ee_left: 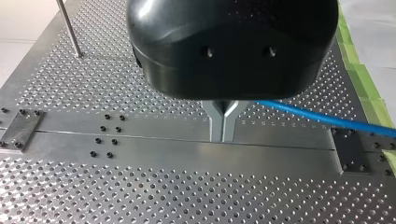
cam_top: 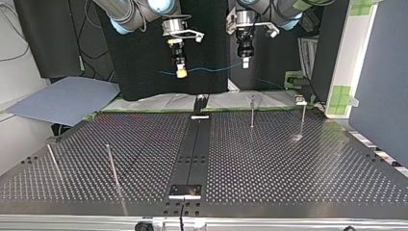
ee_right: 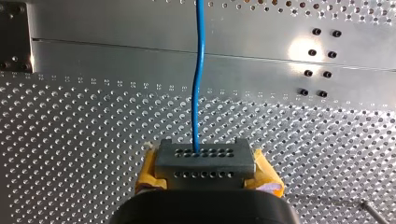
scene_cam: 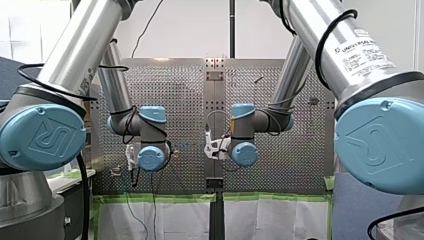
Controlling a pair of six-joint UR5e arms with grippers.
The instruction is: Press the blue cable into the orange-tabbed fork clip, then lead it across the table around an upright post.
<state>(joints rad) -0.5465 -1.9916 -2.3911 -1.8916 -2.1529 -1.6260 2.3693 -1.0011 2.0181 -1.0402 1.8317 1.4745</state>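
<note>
**Cable strung in air between both tools; clip not spotted**

Cable (cam_top: 211, 69) is thin, light and floppy. I expect it to sag over any free span, and the jacket is probably slick enough to creep through a weak pinch. Grip close to the stretch being seated, since a long free length will likely bow instead of pushing into the clip. The cable sits well above the bench (cam_top: 288, 163), running from tool to tool.

Right tool (ee_right: 204, 156): yellow pads on either side of a dark perforated block; between them the block meets the cable, which runs straight out ahead.
Left tool (ee_left: 223, 133): metal fingertips together, closed around the cable where it enters near the finger roots. How hard it bites doesn't show.

- **Top view:** the only one showing the height over the bench and several posts (cam_top: 252, 110).
- **Left wrist view:** shows the cable leading off toward the green tape (ee_left: 359, 70).
- **Right wrist view:** shows where the cable meets the block.
- **Front view:** mostly arm bodies.

No orange-tabbed clip is identifiable in any view.
</note>
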